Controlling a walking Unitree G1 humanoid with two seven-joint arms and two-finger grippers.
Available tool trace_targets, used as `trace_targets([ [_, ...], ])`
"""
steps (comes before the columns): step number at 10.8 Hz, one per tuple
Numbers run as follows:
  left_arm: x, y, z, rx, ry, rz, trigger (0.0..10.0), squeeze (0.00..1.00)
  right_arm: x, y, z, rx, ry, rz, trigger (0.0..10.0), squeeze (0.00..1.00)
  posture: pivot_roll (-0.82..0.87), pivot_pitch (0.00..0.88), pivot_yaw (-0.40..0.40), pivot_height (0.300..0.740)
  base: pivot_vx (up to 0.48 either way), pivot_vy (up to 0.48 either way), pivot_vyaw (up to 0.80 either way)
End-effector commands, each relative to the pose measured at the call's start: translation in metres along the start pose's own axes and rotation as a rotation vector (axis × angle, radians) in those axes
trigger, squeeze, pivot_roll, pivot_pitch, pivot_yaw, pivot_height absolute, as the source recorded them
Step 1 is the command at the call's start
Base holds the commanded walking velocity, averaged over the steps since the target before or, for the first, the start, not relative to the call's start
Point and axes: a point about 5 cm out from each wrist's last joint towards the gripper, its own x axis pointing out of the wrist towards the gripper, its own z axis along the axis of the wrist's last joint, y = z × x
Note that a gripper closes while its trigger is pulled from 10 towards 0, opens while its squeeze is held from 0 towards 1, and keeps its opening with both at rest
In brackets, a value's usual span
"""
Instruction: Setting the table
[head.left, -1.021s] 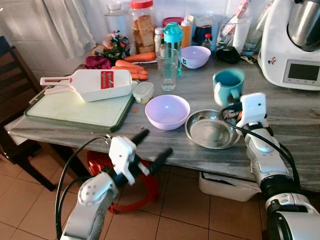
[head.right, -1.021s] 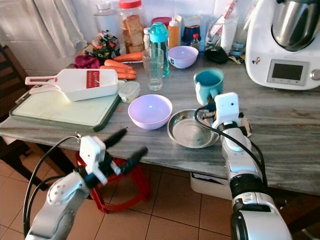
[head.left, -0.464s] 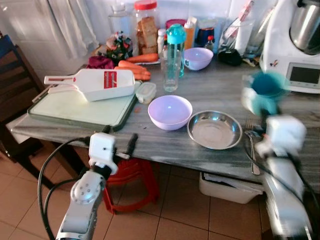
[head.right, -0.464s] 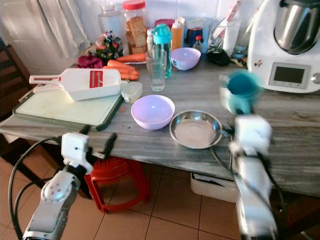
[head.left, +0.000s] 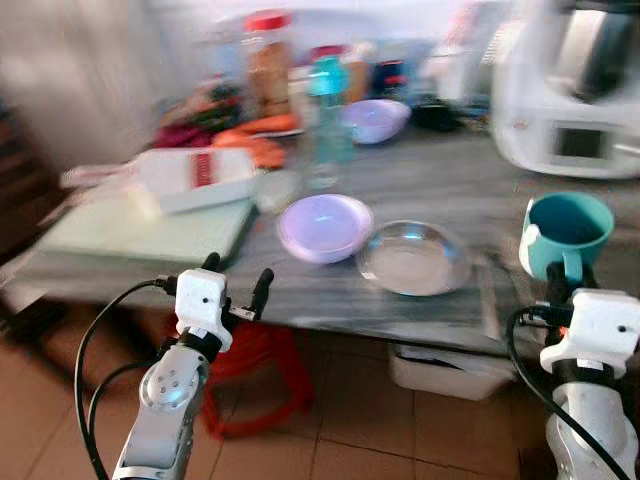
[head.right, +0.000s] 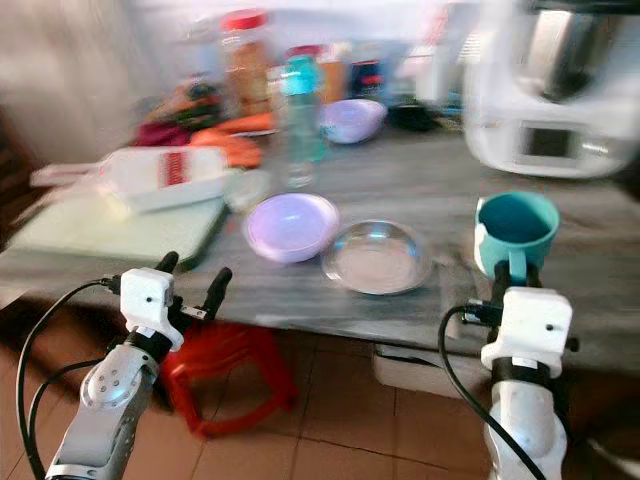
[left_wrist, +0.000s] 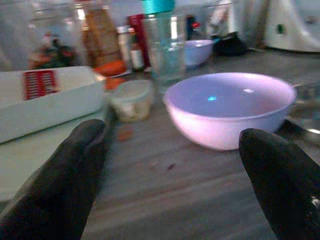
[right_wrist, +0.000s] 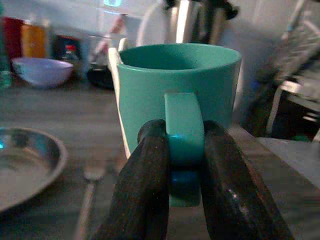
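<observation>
My right gripper (head.left: 568, 285) is shut on the handle of a teal mug (head.left: 565, 233) and holds it upright above the counter's front right edge; the right wrist view shows both fingers (right_wrist: 145, 200) clamped on the handle of the mug (right_wrist: 177, 92). My left gripper (head.left: 236, 288) stands open above the counter's front edge, facing a lilac bowl (head.left: 324, 225), which also fills the middle of the left wrist view as the lilac bowl (left_wrist: 230, 107). A steel plate (head.left: 413, 257) lies to the right of that bowl. The head views are blurred.
A cutting board (head.left: 140, 222) with a white slicer (head.left: 190, 175) lies at the left. At the back stand a glass (head.left: 322, 150), jars, carrots, a second lilac bowl (head.left: 375, 118) and a white kitchen machine (head.left: 575, 85). A red stool (head.left: 250, 370) stands under the counter.
My right gripper has lifted the teal mug off the counter and pulled it back toward the front edge. The camera has shifted and blurred. The left gripper has moved left and stays open.
</observation>
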Motion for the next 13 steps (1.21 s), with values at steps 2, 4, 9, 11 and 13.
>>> trace_targets([
  [2,0.000,0.002,0.001,0.000,-0.003,-0.004,10.0,0.00,0.001,0.000,0.007,0.005,-0.029,-0.008,10.0,0.00,0.01,0.000,0.081,0.740,0.000,0.000,-0.55],
  [4,0.000,0.002,0.001,0.000,-0.003,-0.004,10.0,0.00,0.001,0.000,0.007,0.005,-0.029,-0.008,10.0,0.00,0.01,0.000,0.081,0.740,0.000,0.000,-0.55],
  [9,0.000,0.002,0.001,0.000,-0.003,-0.004,10.0,0.00,0.001,0.000,0.007,0.005,-0.029,-0.008,10.0,0.00,0.01,0.000,0.081,0.740,0.000,0.000,-0.55],
  [11,0.006,-0.011,0.031,-0.080,-0.128,-0.046,10.0,0.00,0.001,0.011,0.027,0.016,-0.077,0.035,10.0,0.00,0.02,0.000,0.069,0.740,0.191,0.000,-0.27],
  [13,0.006,-0.012,0.031,-0.077,-0.130,-0.050,10.0,0.00,0.001,0.015,0.026,0.024,-0.077,0.053,10.0,0.00,0.02,0.000,0.068,0.740,0.405,0.000,0.00],
])
